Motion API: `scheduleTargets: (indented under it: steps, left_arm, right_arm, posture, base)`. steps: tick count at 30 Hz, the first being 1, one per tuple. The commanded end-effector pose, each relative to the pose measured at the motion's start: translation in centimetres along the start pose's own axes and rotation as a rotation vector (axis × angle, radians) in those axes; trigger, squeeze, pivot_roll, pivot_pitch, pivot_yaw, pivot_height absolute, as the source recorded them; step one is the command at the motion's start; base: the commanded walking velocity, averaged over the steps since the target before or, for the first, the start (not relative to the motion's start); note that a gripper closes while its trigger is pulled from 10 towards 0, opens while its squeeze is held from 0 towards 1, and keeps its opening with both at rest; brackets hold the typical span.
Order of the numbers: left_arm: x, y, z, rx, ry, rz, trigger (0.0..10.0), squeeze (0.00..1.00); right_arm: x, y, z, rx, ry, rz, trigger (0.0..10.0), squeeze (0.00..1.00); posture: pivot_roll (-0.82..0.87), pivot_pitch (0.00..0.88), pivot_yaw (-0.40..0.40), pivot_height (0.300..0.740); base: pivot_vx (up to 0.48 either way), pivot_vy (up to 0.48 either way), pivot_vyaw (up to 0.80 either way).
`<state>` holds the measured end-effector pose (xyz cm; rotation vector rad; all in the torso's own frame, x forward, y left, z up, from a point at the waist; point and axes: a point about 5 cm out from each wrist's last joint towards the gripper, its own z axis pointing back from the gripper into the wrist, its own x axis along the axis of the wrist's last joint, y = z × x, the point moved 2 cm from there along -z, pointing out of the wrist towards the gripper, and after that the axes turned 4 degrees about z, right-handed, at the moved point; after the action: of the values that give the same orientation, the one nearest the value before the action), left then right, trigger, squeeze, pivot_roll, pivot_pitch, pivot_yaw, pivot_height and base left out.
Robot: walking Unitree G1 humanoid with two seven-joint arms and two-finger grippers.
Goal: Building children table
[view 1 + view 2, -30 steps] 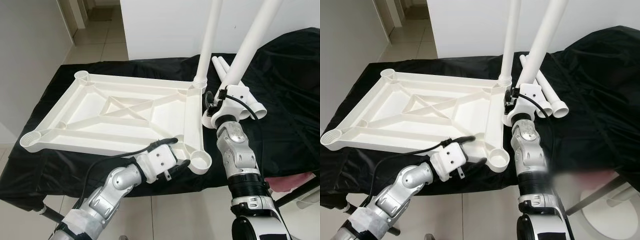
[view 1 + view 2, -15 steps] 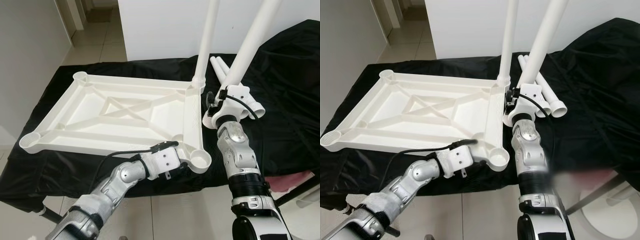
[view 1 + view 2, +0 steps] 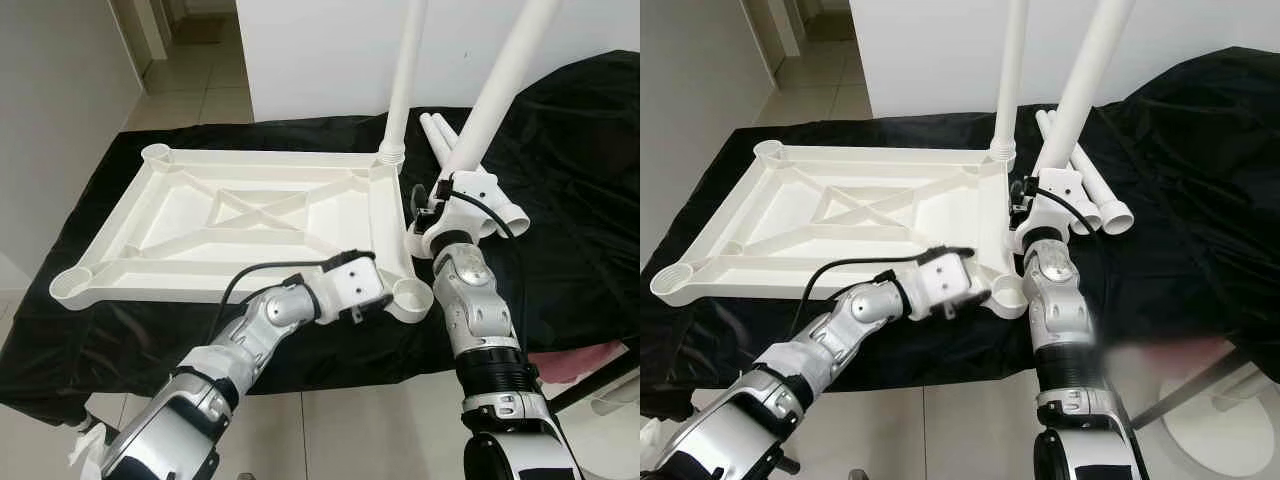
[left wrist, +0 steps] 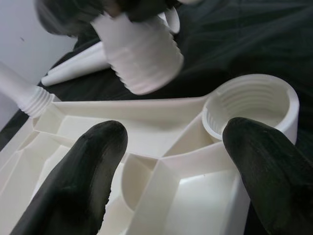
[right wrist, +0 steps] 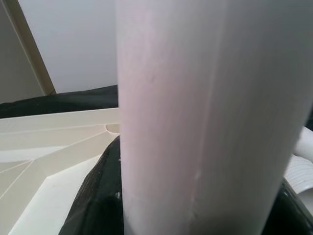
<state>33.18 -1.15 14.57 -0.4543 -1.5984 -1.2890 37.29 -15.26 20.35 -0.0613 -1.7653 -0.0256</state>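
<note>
The left hand (image 3: 375, 295) has slid along the upturned tabletop (image 3: 250, 225) to its near right corner, and the tabletop has shifted with it. Its fingers (image 4: 73, 181) are spread just left of the threaded socket (image 4: 252, 110). The right hand (image 3: 432, 205) pinches a leg (image 3: 490, 100), tilted, its threaded end (image 4: 142, 58) not yet over that socket. Started at this slant, the threads could cross and jam, or the tabletop could slip on the black-draped counter (image 3: 560, 240). 1 leg (image 3: 400, 90) already stands at the far right corner; spare legs (image 3: 1090, 195) lie behind. The leg tops are cut off.
</note>
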Motion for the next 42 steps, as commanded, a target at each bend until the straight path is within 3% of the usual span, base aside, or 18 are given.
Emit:
scheduleTargets:
  steps: [1, 6, 9, 13, 16, 21, 35, 42]
  left_arm:
    - [-0.1, 0.9, 0.7, 0.142, -0.027, 0.013, 10.0, 0.00]
    - [0.1, 0.7, 1.4, 0.143, -0.056, 0.052, 10.0, 0.00]
    - [0.5, 1.0, 3.3, 0.214, -0.100, 0.170, 10.0, 0.00]
    - [0.7, 1.7, 4.3, 0.289, -0.126, 0.261, 10.0, 0.00]
    - [0.5, 2.0, 4.9, 0.322, -0.124, 0.293, 10.0, 0.00]
    - [-1.1, 3.5, 6.8, 0.469, -0.079, 0.440, 10.0, 0.00]
    - [-1.1, 4.4, 8.5, 0.522, -0.020, 0.467, 10.0, 0.00]
    - [-1.1, 4.2, 8.6, 0.520, -0.018, 0.482, 10.0, 0.00]
  right_arm:
    - [0.0, 0.4, 0.4, 0.017, -0.008, -0.007, 10.0, 0.00]
    - [-0.1, 0.7, 0.9, 0.044, -0.027, -0.009, 10.0, 0.00]
    - [-0.7, 1.2, 2.1, 0.081, -0.046, 0.001, 10.0, 0.00]
    - [-1.0, 1.4, 3.0, 0.097, -0.076, 0.010, 10.0, 0.00]
    - [-0.9, 1.5, 3.4, 0.107, -0.097, 0.006, 10.0, 0.00]
    - [-1.6, 2.2, 5.7, 0.133, -0.122, -0.052, 10.0, 0.00]
    - [-4.4, 1.8, 7.7, 0.188, -0.046, 0.018, 10.0, 0.00]
    - [-4.3, 1.4, 8.0, 0.190, -0.057, 0.025, 10.0, 0.00]
  posture:
    - [-0.08, 0.047, 0.079, 0.740]
    - [-0.08, 0.047, 0.080, 0.740]
    - [-0.06, 0.050, 0.069, 0.740]
    - [-0.05, 0.049, 0.065, 0.740]
    - [-0.04, 0.048, 0.058, 0.740]
    - [-0.03, 0.033, 0.045, 0.740]
    - [-0.03, 0.008, 0.038, 0.740]
    - [-0.03, 0.012, 0.041, 0.740]
  base:
    - [0.000, 0.000, 0.00]
    - [0.000, 0.000, 0.00]
    - [0.000, 0.000, 0.00]
    - [0.000, 0.000, 0.00]
    - [0.000, 0.000, 0.00]
    - [0.000, 0.000, 0.00]
    - [0.000, 0.000, 0.00]
    - [0.000, 0.000, 0.00]
